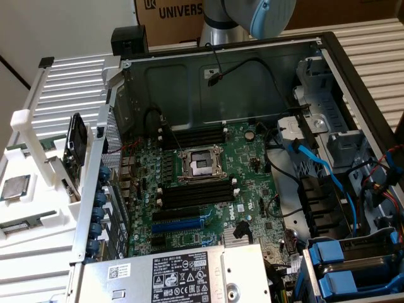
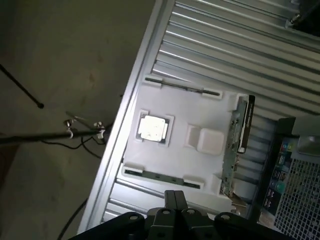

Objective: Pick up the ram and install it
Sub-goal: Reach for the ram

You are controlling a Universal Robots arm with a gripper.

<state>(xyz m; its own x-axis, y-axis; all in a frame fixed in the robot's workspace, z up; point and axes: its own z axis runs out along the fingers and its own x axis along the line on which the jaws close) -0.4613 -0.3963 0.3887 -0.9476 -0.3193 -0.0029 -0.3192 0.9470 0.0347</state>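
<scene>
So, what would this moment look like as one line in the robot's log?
gripper: shut, empty, above white tray | ram: standing on edge in tray, untouched | pickup: not yet done

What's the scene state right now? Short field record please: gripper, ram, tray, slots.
gripper: shut, holding nothing, facing the white tray and clear of it
ram: standing on edge in holders along the tray's front and back edges; not yet picked up
white tray: resting on a ribbed metal surface
processor chip: flat in a tray recess
computer case: open, motherboard exposed
memory slots: long, black, either side of the CPU socket; no stick visible in them
</scene>
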